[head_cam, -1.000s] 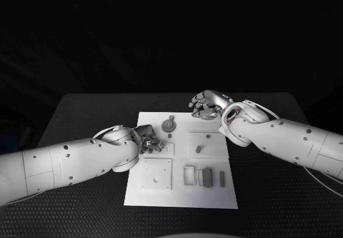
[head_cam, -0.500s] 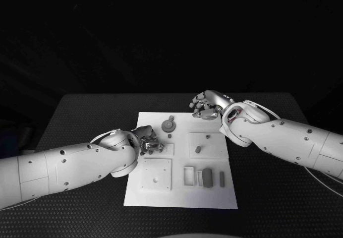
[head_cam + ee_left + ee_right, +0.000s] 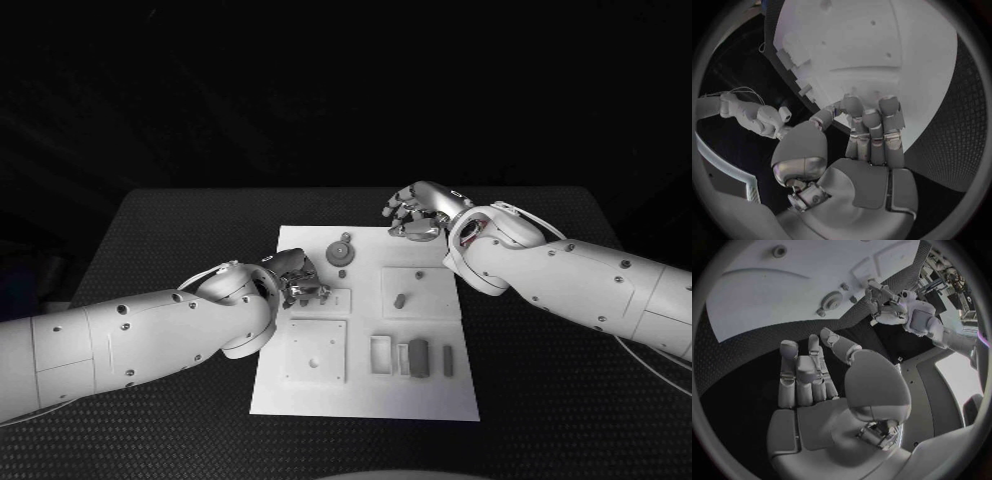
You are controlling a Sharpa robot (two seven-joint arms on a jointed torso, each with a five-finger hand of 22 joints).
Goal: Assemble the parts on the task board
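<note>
The task board (image 3: 364,395) lies mid-worktop (image 3: 173,230), with a gear-shaped part (image 3: 340,251) near its far edge and slim parts (image 3: 418,357) (lying side by side) toward its near end. The left robot hand (image 3: 297,281) hovers over the board's left edge, fingers curled, most likely holding something. The right robot hand (image 3: 415,213) hangs at the far edge, fingers curled in, empty.

Robotics lab bench: a black table (image 3: 173,230) bearing a white task board (image 3: 433,395) beneath two robot hands, dark surroundings.
</note>
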